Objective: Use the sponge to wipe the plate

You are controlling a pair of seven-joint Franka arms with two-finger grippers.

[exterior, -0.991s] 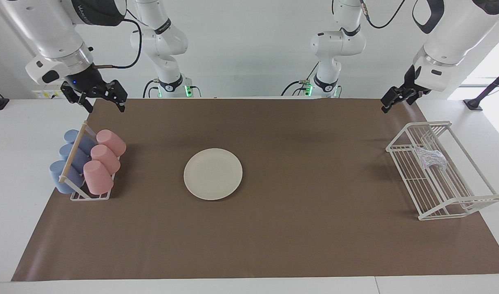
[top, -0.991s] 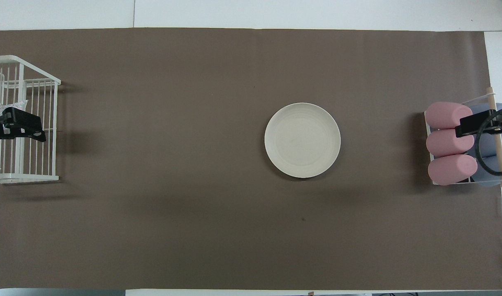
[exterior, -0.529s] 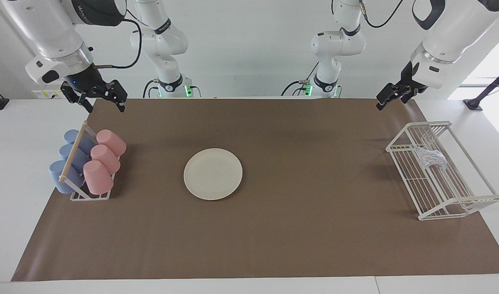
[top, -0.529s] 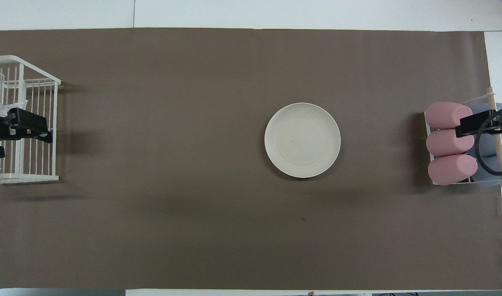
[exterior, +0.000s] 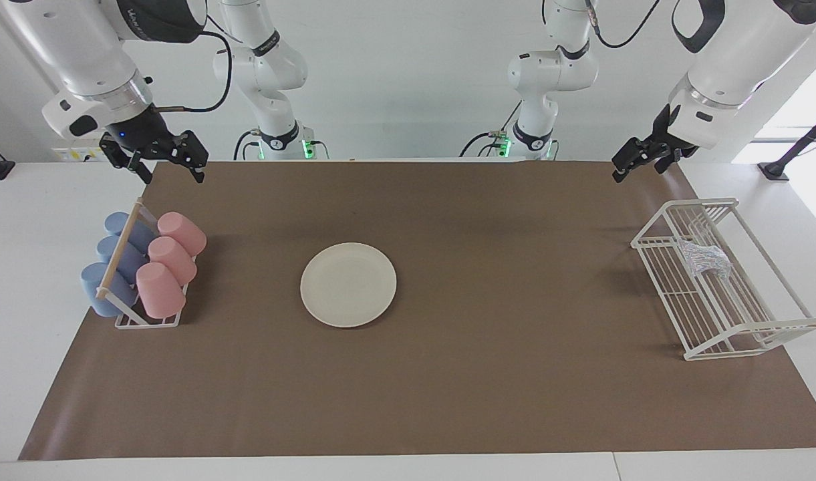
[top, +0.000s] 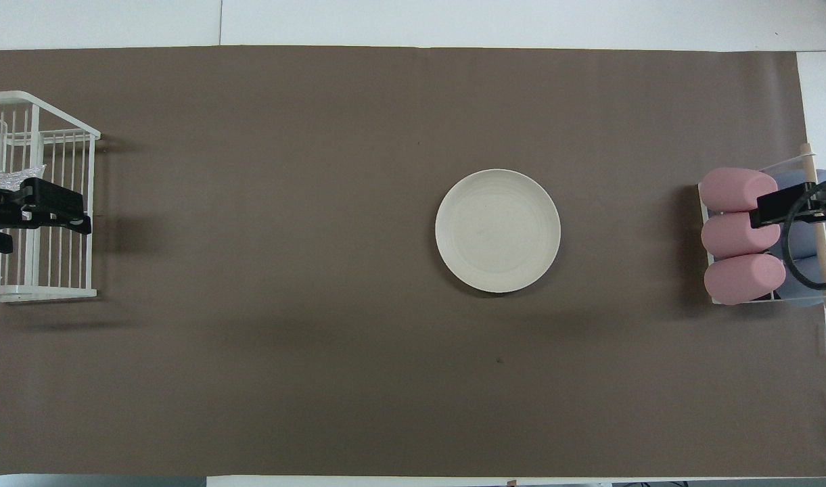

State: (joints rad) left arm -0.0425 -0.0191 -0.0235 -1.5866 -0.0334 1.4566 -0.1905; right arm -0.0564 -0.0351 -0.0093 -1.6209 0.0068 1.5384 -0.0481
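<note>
The cream-white plate (exterior: pixel 348 284) lies flat on the brown mat, also in the overhead view (top: pixel 498 230). The silvery sponge (exterior: pixel 703 259) lies in a white wire rack (exterior: pixel 651 235) at the left arm's end of the table. In the overhead view the sponge (top: pixel 10 177) is partly hidden by my left gripper (top: pixel 40 235). My left gripper (exterior: pixel 637 167) is open and empty, high in the air over the rack's plate-side edge. My right gripper (exterior: pixel 172 172) is open and empty, raised over the cup rack, and also shows in the overhead view (top: pixel 791 203).
A small rack (exterior: pixel 147 322) at the right arm's end holds pink cups (exterior: pixel 160 290) and blue cups (exterior: pixel 100 288) lying on their sides under a wooden bar. The brown mat (exterior: pixel 514 374) covers most of the table.
My left gripper has shifted slightly toward the middle of the table. The right arm, plate and sponge have not moved.
</note>
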